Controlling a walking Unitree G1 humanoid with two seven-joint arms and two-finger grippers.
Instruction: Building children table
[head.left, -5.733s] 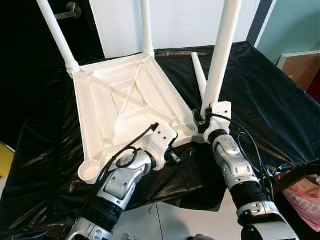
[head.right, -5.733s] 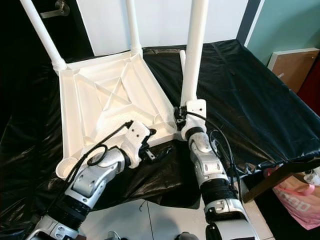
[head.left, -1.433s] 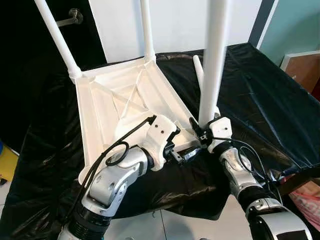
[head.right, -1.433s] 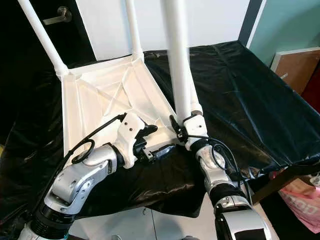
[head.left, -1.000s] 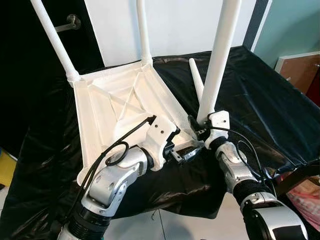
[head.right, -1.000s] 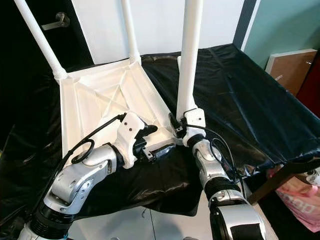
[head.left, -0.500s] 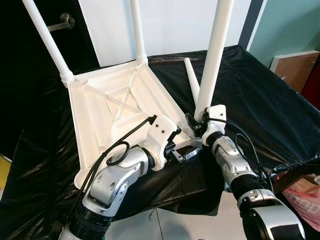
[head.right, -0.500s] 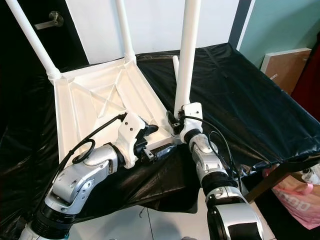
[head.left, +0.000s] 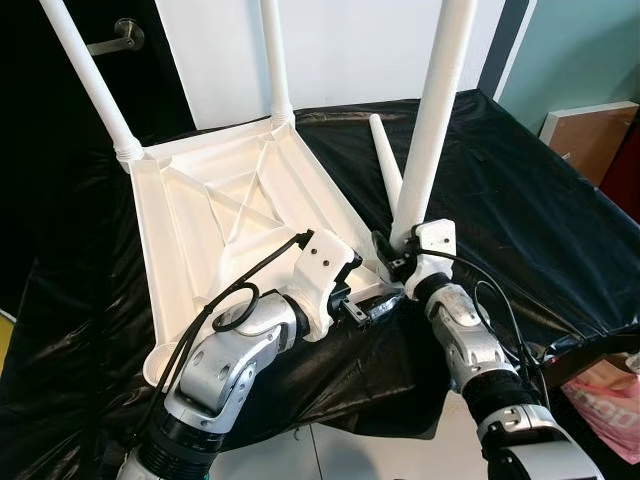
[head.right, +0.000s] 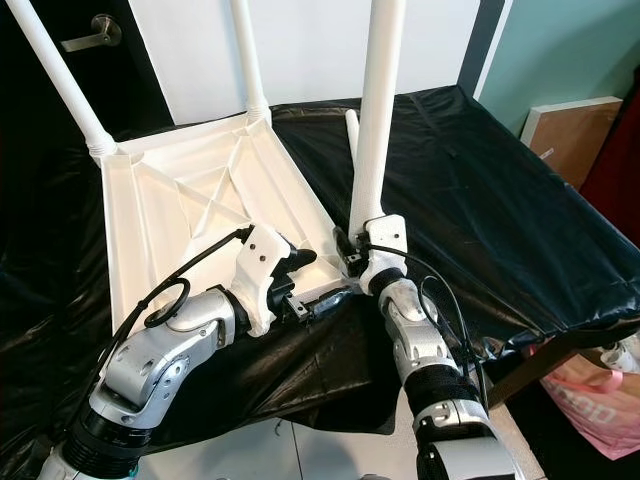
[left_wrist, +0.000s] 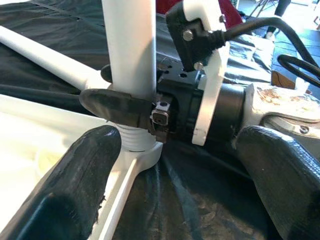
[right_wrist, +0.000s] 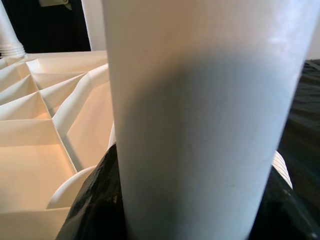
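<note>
1. Nearest the camera: two silver arms reach forward over the near edge of a counter (head.left: 560, 200) draped in black plastic sheeting (head.right: 500, 220).
2. Left end effector (head.left: 368, 308): sits at the near right corner of the upturned white children's table top (head.left: 215, 225). In the left wrist view its two black fingers (left_wrist: 80, 185) stand apart, one over the table rim, the other out over the sheeting. Open, nothing gripped between them.
3. Right end effector (head.left: 392, 262): just beside the left one, clamped on the base of a white table leg (head.left: 432, 110). Left wrist view shows a black finger (left_wrist: 117, 107) pressed across the leg just above its threaded collar; right wrist view shows the leg (right_wrist: 200, 115) close up between the dark fingers.
4. Held leg: foot at the table top's near right corner socket, leaning slightly right as it rises out of frame.
5. Table top: lies underside up on the sheeting, ribbed bracing visible, the near left corner socket (head.left: 160, 362) without a leg.
6. Farther back: two legs already standing in the far corners, far left leg (head.left: 90, 85) tilted left, far right leg (head.left: 275, 60) near upright.
7. A loose fourth leg (head.left: 385, 160) lies flat on the sheeting behind the held leg.
8. Beyond: white wall (head.left: 350, 50), dark door with lever handle (head.left: 112, 38); a brown board (head.left: 590, 130) leaning to the right.
</note>
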